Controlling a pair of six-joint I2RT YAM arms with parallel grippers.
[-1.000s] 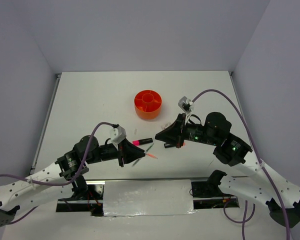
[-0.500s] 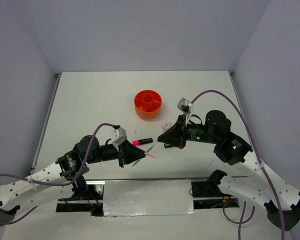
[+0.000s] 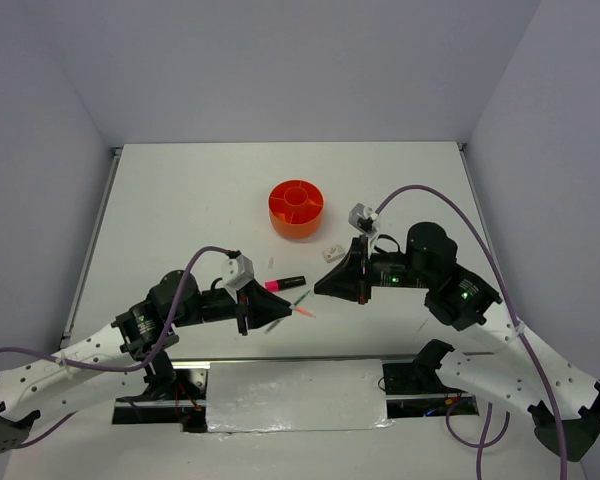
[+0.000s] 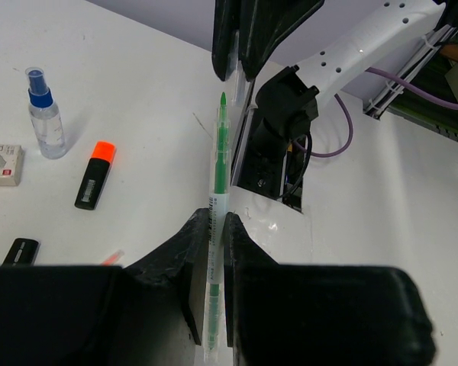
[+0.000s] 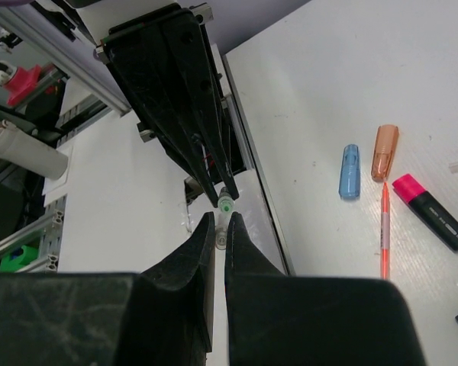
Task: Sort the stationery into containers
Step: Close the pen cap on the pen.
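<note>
My left gripper (image 4: 216, 217) is shut on a clear-barrelled green pen (image 4: 219, 164) held above the table, its green tip pointing at the right gripper's fingers. My right gripper (image 5: 220, 221) is shut on a small clear pen cap (image 5: 223, 241), just short of that green tip (image 5: 227, 204). In the top view the two grippers (image 3: 252, 302) (image 3: 318, 287) face each other near the front edge. The orange tub (image 3: 296, 208) stands behind them. On the table lie a pink highlighter (image 5: 431, 210), a pink pen (image 5: 384, 229), an orange capsule (image 5: 385, 151) and a blue capsule (image 5: 350, 171).
A blue-capped bottle (image 4: 44, 114), a white eraser (image 4: 4, 164) and an orange-ended highlighter (image 4: 95, 174) lie on the white table. A small black item (image 4: 19, 250) lies nearer. The arm bases and a taped metal strip (image 3: 295, 395) line the front edge.
The right gripper has shifted a little forward, closer to the pen tip, uncovering the eraser in the top view. The left arm has stayed still.
</note>
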